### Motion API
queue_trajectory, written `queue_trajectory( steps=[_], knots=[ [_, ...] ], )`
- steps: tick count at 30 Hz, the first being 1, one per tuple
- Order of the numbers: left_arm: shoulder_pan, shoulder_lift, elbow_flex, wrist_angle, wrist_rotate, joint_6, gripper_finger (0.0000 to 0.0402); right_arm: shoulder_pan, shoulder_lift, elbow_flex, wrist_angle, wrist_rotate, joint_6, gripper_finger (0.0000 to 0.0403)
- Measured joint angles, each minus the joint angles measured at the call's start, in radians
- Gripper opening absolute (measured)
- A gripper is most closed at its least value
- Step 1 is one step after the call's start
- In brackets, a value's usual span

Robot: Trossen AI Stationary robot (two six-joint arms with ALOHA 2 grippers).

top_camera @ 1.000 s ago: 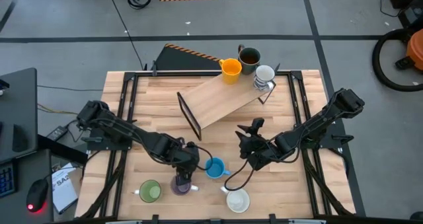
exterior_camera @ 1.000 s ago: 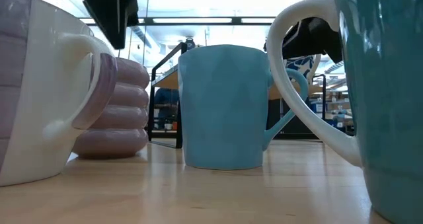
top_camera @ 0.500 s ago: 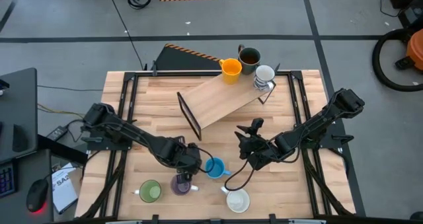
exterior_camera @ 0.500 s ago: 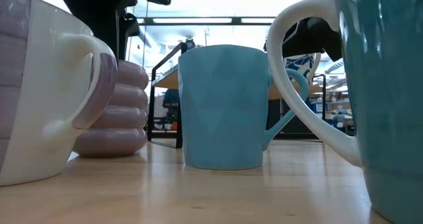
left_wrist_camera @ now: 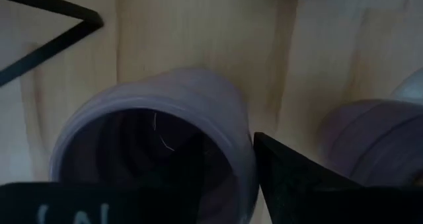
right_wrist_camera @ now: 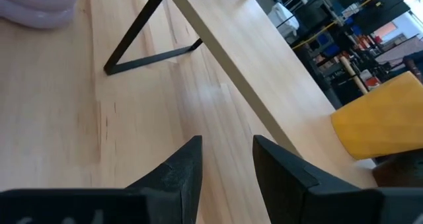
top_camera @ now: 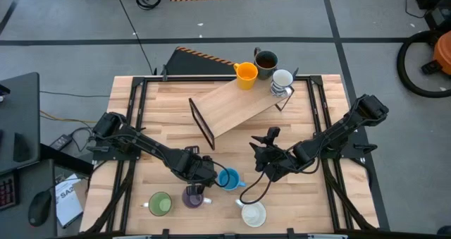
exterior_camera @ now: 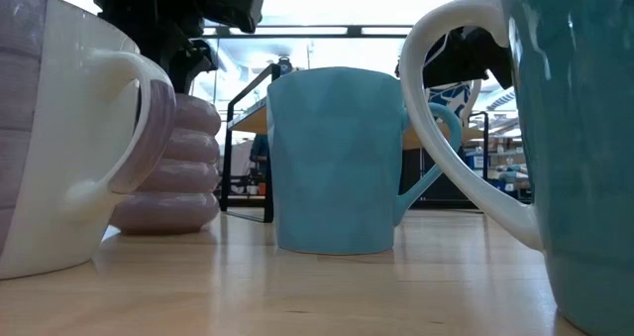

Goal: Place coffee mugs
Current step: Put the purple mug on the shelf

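Left gripper [left_wrist_camera: 225,178]: lower left of centre in the high view, fingers apart and straddling the rim of a purple mug [left_wrist_camera: 155,115], one finger inside, one outside; not yet clamped.
Purple mug: stands on the counter [top_camera: 169,112] beside the blue mug [top_camera: 228,178].
Advice: close squarely on the wall, then lift straight up clear of its neighbour.
Right gripper [top_camera: 262,157]: waits right of centre, fingers parted, empty.
Shelf [top_camera: 236,106]: upper centre; orange mug [top_camera: 245,73] already there.
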Motion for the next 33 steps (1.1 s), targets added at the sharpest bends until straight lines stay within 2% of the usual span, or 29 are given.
queue_trajectory(
  steps=[4,10,16,22,28,30,33],
  knots=[
    [0.000,0.000,0.000,-0.012,0.001,0.052,0.0105,0.000,0.000,0.000,-0.001,0.000,0.007,0.0139],
    [0.005,-0.008,0.010,-0.074,0.023,0.129,0.0040,0.000,0.000,0.000,-0.001,-0.026,0.032,0.0139],
    [0.016,-0.013,0.152,-0.292,0.052,0.235,0.0038,0.001,0.000,0.000,0.000,-0.027,0.043,0.0139],
    [0.032,-0.013,0.368,-0.579,0.050,0.460,0.0038,0.010,0.000,0.000,-0.001,-0.027,0.071,0.0139],
    [0.051,-0.053,0.513,-0.584,-0.048,0.709,0.0047,0.029,0.000,0.000,-0.004,-0.027,0.090,0.0139],
    [0.061,-0.061,0.550,-0.593,-0.094,0.733,0.0044,0.034,0.000,0.000,-0.007,-0.027,0.098,0.0139],
    [0.086,-0.064,0.607,-0.584,-0.103,0.768,0.0040,0.038,0.000,0.000,-0.013,-0.027,0.126,0.0139]
  ],
)
